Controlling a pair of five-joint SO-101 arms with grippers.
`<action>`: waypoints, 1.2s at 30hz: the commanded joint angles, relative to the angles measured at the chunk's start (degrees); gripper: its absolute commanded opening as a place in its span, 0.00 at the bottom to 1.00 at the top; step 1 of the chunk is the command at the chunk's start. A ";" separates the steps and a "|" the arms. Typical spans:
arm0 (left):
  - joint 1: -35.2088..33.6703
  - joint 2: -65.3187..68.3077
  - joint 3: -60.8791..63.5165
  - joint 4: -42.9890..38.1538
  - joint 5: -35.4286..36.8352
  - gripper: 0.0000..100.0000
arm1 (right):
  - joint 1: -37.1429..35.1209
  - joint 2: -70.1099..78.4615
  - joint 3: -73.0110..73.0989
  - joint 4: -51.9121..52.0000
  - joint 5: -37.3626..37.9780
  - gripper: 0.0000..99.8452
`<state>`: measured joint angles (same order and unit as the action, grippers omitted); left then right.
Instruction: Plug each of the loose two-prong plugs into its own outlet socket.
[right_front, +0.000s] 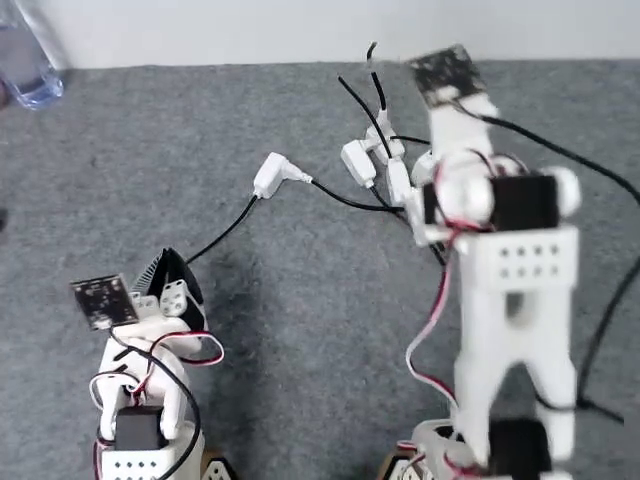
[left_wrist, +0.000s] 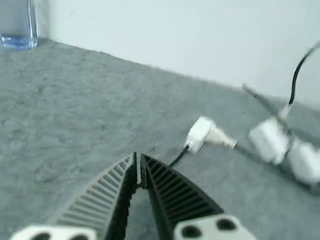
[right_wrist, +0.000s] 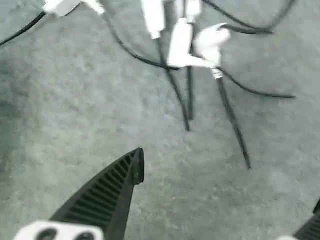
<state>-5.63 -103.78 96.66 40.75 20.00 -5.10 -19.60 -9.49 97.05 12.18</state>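
Near left: left gripper (left_wrist: 139, 159), fingers pressed together, nothing held, low over the grey felt table (right_front: 300, 320). Right side: right gripper (right_wrist: 227, 180), spread wide and empty, above the felt just short of the cluster of white plugs and sockets (right_wrist: 185, 40) with its tangled black leads. Between the arms: white plug already joined to a white socket, a black cable (right_front: 225, 232) from each end, lying on the felt, apart from the cluster. Far left corner: clear bottle (right_front: 25, 60).
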 joint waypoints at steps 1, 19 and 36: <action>-0.09 -0.44 -0.22 4.31 -6.42 0.01 | 4.62 -8.84 12.04 -7.69 0.70 0.49; -15.38 -0.35 -0.22 15.21 -7.03 0.01 | 5.49 -62.37 77.98 -35.82 0.35 0.49; -15.47 -0.35 -0.22 25.93 -18.90 0.01 | 9.10 -84.35 104.35 -30.73 0.35 0.49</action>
<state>-20.92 -103.78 96.66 65.19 5.14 2.73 -103.30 93.89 66.02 12.18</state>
